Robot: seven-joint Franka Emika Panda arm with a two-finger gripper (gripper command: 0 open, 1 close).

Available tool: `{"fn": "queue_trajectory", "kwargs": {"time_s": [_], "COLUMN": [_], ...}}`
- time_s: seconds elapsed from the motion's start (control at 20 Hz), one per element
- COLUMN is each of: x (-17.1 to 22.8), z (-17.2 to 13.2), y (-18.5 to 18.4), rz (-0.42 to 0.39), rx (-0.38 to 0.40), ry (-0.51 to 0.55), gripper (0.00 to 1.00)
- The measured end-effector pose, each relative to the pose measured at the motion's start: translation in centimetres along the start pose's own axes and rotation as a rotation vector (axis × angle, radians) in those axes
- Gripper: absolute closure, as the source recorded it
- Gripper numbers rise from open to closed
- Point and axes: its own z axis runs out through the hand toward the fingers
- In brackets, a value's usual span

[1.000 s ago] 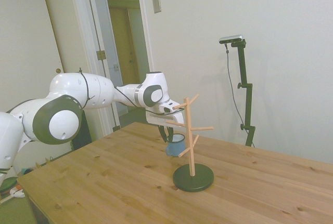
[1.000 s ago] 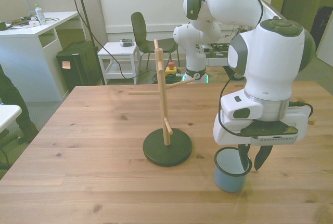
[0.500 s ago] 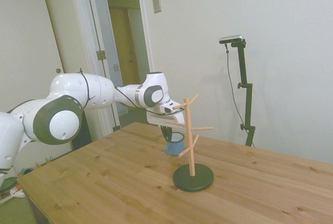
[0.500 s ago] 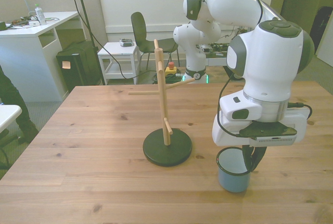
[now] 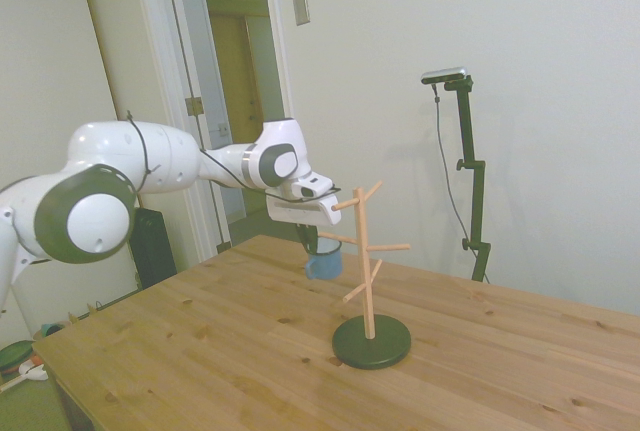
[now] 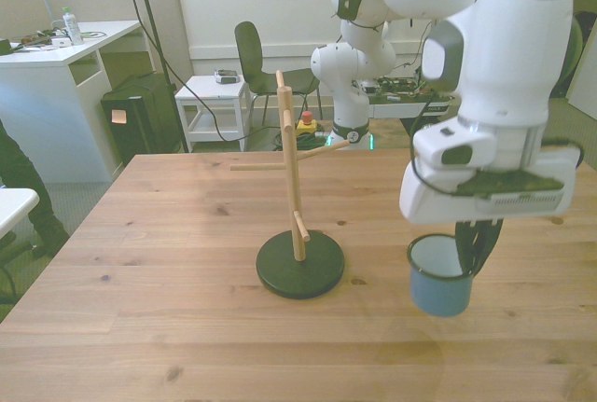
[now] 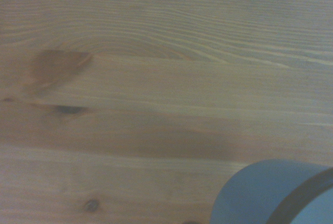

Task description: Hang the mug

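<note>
- The counter [image 6: 140, 262] carries only the peg tree among the task's things now; on the wrist view we see bare planks with a blue curve of mug wall at one corner.
- The arm [image 5: 150, 166] has risen since a second ago: then the mug stood on the wood, now it hangs clear of it. We read that as the pickup done and the carry to a peg begun.
- The peg tree [image 6: 293, 178] stands upright on its dark round base, untouched, with every peg we can see bare. It sits toward the front view's left of the mug, near it but apart.
- The gripper [image 6: 474, 251] reaches down over the mug's rim; its jaws are clamped on the mug's wall, one inside and one outside, at the side toward the front view's right.
- The mug [image 6: 440, 276] hangs upright, mouth up, and looks empty from what the front view shows of its inside. On the side view it sits at about the height of the tree's lower pegs, behind them.
- We can make out the handle on the side view, at the mug's left, facing away from the tree; the hang will need it turned toward a peg.
</note>
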Motion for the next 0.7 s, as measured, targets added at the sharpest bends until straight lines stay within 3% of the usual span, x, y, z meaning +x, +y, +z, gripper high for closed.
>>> {"fn": "queue_trajectory", "kwargs": {"time_s": [0.3, 0.7], "x": [-4.7, -3.7], "z": [-5.9, -10.4], "y": [2.0, 6.6], "rz": [-0.043, 0.004], "rx": [0.023, 0.049], "ry": [0.017, 0.052], "gripper": [1.00, 1.00]}}
